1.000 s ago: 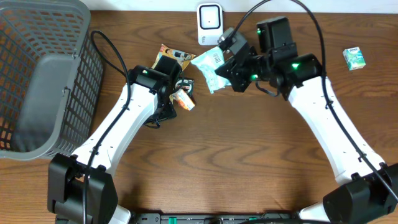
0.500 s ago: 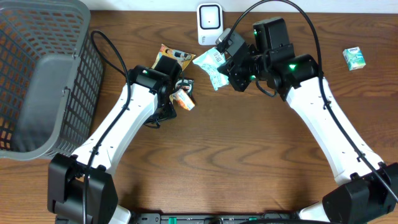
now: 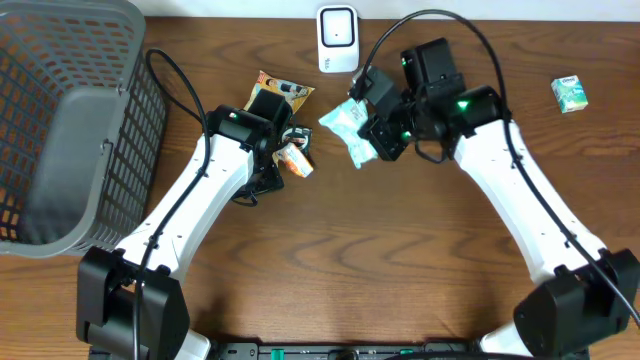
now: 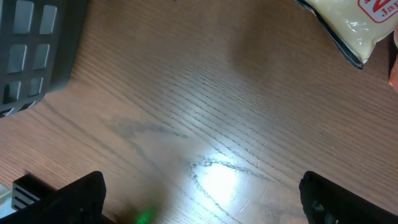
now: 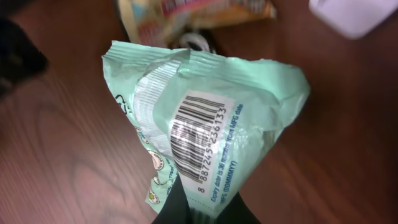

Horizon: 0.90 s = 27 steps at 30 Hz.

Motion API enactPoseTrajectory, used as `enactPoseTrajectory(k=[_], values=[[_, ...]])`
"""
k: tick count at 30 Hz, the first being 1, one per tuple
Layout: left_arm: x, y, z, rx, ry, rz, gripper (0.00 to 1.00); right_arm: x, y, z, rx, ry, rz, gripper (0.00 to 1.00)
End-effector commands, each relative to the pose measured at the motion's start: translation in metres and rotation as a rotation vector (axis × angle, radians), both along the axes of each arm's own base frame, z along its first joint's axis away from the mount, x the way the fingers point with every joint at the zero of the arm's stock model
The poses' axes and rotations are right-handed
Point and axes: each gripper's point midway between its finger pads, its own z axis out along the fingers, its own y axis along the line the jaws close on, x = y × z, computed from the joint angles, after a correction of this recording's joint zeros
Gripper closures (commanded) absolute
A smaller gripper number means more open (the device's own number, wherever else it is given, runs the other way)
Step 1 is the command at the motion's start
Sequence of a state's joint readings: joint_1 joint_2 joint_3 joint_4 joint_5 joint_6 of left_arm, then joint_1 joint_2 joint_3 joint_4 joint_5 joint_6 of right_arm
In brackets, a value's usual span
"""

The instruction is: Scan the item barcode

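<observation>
One mint-green packet [image 5: 205, 106] pinched in right pincer [image 5: 198, 208], barcode [image 5: 200, 135] showing, left pincer [image 4: 199, 202] spread

Overhead view is bright and even, lit softly from above, with faint, short shadows. My left wrist camera catches a white glare patch on the table [image 4: 186, 81] and a blurry green glow [image 4: 143, 218] low down. On my right wrist camera, the mint packet [image 5: 205, 124] barcode is crisp, the background dim and blurred.

The snack pouch [image 5: 186, 93] is mint green, with a white panel of black barcode stripes. The counter [image 3: 340, 250] shows brown wood grain. The basket [image 3: 40, 60] is grey lattice, the scanner [image 3: 337, 38] white.
</observation>
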State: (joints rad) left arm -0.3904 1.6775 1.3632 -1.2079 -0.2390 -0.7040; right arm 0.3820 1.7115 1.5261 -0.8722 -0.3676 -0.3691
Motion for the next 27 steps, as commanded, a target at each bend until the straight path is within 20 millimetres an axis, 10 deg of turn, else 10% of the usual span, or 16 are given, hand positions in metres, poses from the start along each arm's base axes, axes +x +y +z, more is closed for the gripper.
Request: enactPoseTrajectory(k=[1, 8, 11, 19, 23, 27], values=[[-0.002, 0.005, 0.001, 0.017, -0.002, 0.011, 0.02, -0.004, -0.011, -0.039, -0.067, 0.088, -0.031, 0.99], [-0.002, 0.005, 0.001, 0.017, -0.002, 0.011, 0.03, -0.020, -0.020, -0.099, -0.124, 0.232, -0.048, 0.98], [-0.002, 0.005, 0.001, 0.017, -0.002, 0.011, 0.02, -0.016, -0.029, -0.112, -0.164, 0.255, -0.109, 0.83], [-0.002, 0.005, 0.001, 0.017, -0.002, 0.011, 0.02, 0.014, -0.056, -0.095, -0.128, 0.269, -0.449, 0.56], [-0.002, 0.005, 0.001, 0.017, -0.002, 0.011, 0.02, 0.000, -0.036, -0.082, 0.037, 0.432, -0.496, 0.02], [-0.002, 0.005, 0.001, 0.017, -0.002, 0.011, 0.02, -0.026, -0.020, -0.077, 0.104, 0.571, -0.447, 0.01]])
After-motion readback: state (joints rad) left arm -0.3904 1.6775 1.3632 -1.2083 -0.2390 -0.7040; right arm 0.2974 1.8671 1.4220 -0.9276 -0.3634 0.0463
